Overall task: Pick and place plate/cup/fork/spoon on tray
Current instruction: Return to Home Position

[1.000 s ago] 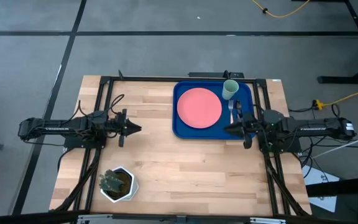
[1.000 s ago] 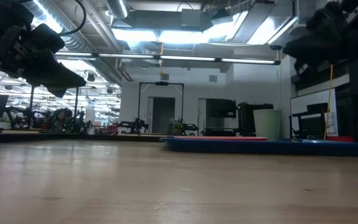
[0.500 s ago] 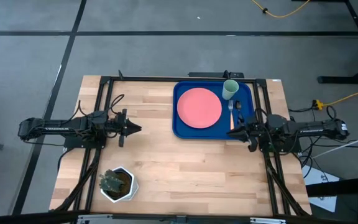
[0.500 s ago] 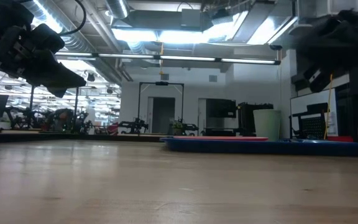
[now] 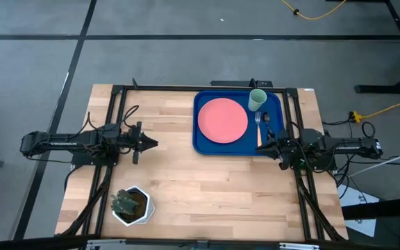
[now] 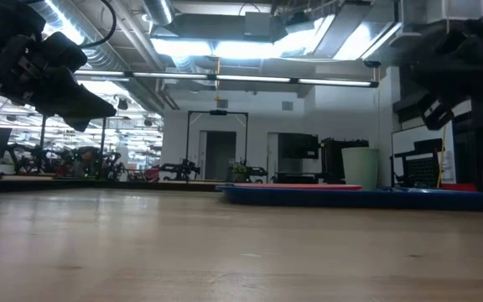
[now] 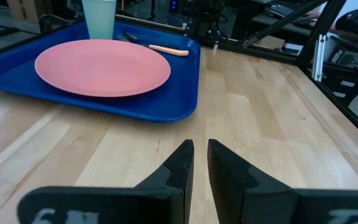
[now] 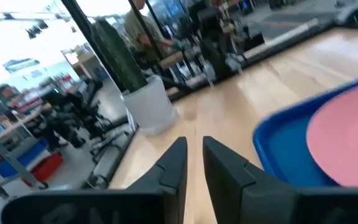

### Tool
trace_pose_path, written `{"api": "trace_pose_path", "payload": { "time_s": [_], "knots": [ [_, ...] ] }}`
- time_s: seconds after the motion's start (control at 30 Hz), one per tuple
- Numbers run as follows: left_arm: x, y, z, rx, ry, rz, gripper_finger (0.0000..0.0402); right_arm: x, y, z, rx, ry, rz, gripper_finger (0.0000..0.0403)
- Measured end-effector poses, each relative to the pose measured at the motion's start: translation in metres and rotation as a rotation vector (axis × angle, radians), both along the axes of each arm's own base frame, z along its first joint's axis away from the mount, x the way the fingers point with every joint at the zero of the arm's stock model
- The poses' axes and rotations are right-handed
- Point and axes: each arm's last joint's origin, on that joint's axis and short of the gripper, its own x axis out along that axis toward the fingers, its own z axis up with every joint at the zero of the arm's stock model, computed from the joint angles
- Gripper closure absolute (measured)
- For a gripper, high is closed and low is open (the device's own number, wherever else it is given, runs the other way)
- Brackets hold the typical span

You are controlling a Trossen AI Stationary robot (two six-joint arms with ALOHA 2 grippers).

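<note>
On the far right part of the wooden desk lies the blue tray, and all four table things are in it: the coral-pink plate lies flat in the tray's left and middle part, the pale green cup stands upright in the far right corner just beside the plate, and the fork and the dark spoon lie side by side along the tray's right side, near the cup. The right pincer hangs over the tray's near right corner, pointing left, its fingers drawn close with a narrow gap between them and nothing grasped. The left pincer waits over bare desk well to the left of the tray, pointing right toward it, its fingers likewise nearly together with a thin slit and empty. A white pot with a plant stands at the near left of the desk.
</note>
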Motion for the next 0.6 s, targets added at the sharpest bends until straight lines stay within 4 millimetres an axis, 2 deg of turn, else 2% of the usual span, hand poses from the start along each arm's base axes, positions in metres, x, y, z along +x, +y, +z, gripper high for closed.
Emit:
{"api": "trace_pose_path", "payload": {
  "time_s": [0.2,0.6],
  "knots": [
    [0.0000,0.0000,-0.0001,0.000,0.001,0.000,0.0360,-0.0039,-0.0001,0.0065,0.001,-0.076,0.001,0.0346],
    [0.0000,0.0001,0.0000,0.000,0.000,0.002,0.0360,-0.0033,-0.0001,0.0046,0.000,-0.058,0.000,0.0346]
  ]
}}
